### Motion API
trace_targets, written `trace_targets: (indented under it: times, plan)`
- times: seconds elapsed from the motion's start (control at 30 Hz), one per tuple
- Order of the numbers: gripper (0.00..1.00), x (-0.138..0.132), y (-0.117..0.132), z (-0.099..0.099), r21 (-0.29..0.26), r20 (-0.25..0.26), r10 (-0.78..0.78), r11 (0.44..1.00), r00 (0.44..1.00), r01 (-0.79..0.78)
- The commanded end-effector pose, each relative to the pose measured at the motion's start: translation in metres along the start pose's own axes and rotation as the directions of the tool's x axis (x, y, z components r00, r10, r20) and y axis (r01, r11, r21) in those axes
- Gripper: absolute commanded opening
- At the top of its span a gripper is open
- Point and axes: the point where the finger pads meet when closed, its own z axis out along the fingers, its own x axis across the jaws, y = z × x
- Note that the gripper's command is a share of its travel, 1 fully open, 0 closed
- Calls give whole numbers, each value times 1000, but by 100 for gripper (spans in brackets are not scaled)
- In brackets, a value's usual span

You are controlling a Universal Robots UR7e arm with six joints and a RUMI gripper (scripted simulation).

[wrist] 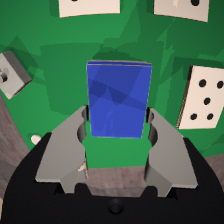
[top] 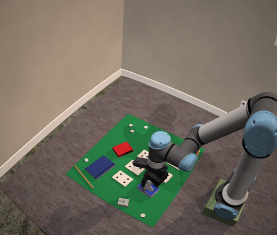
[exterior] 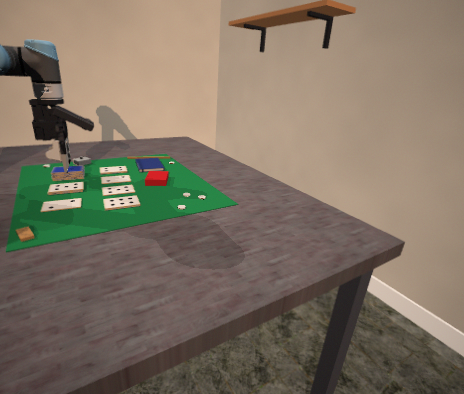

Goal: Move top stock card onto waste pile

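The worktop [exterior: 250, 235] was dark wood grain with a green mat [exterior: 30, 197] on it, set in the corner of a beige-walled room with white skirting and a wooden shelf [exterior: 295, 14] high up. The fingers stood partly open astride the near end of the blue-backed stock [wrist: 119, 97], their pads just beside its long edges; whether they touched it I could not tell. A white dotted card [wrist: 202, 97] lay just to the fingers' right.
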Motion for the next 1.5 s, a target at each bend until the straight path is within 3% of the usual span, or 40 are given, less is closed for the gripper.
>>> trace_targets:
  times: [0.0, 1.47]
  plan:
    - [40, 0, 0, 0, 1, 0, 0, 1000, 1000, 0]
    - [38, 0, 0, 0, 1, 0, 0, 1000, 1000, 0]
